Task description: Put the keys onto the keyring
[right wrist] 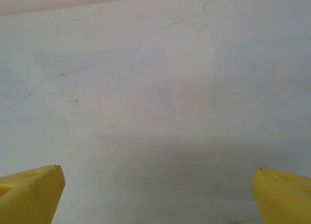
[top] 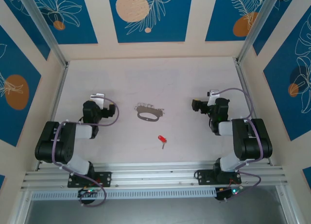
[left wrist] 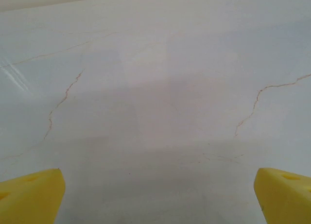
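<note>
Nearest the bases lies the key [top: 161, 139], red head and short blade, alone on the white table [top: 204, 78]; a little farther, the grey keyring [top: 147, 115] with its small chain pieces; beside it, the left gripper [left wrist: 159, 178] and the right gripper [right wrist: 158, 178] hang at either side, both spread wide, holding nothing. The key is tiny and flat, so I would pinch its red head from straight above, slowly.

Red-headed key [top: 161, 140] lies near grey keyring [top: 147, 114].
</note>
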`<state>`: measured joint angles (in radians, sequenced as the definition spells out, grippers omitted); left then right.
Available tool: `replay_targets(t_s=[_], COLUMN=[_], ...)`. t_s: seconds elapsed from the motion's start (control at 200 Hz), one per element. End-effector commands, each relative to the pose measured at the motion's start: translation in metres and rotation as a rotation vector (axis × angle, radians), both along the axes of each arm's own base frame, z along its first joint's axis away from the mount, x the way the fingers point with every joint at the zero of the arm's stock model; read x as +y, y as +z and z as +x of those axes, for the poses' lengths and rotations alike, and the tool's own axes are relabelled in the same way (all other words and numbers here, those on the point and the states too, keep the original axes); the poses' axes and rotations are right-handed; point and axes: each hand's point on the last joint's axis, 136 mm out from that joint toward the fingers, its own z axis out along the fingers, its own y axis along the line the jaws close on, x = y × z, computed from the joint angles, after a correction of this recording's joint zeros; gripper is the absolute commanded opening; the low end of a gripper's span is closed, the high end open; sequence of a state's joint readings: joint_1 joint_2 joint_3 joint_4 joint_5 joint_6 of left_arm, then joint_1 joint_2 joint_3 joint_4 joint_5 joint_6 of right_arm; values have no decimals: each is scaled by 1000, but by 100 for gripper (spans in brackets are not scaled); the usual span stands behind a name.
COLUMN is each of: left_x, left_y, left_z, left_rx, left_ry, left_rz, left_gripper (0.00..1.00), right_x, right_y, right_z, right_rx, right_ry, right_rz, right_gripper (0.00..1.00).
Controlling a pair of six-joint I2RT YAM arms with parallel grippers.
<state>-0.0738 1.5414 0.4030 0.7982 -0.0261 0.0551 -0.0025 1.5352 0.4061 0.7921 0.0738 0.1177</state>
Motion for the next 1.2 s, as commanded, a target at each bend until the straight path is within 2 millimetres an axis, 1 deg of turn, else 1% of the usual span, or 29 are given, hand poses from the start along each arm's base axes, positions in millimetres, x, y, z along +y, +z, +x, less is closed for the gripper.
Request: replay_targets(t_s=[0.0, 0.89, 0.945, 1.02, 1.1, 1.195], left_x=[2, 2, 0, -3, -4, -5], left_y=[10, 10, 12, 19, 27, 39], left_z=[5, 5, 5, 8, 13, 12], left_rx=[-27, -25, -33, -15, 52, 86], left_ry=[0, -4, -14, -31, -32, -36], left_rz=[-15, -18, -18, -14, -14, -22], left_gripper=[100, 100, 100, 100, 100, 100], right_x=[1, 1, 0, 3, 6, 5], right_y=[12, 13, 17, 31, 46, 67], right_z=[5, 4, 5, 9, 12, 14], right_rx=[-38, -38, -27, 13, 54, 88], right_ry=[20, 24, 20, 37, 48, 1], right_rz=[-14, -2, -1, -2, -4, 83], right_gripper=[99, 99, 99, 100, 99, 99])
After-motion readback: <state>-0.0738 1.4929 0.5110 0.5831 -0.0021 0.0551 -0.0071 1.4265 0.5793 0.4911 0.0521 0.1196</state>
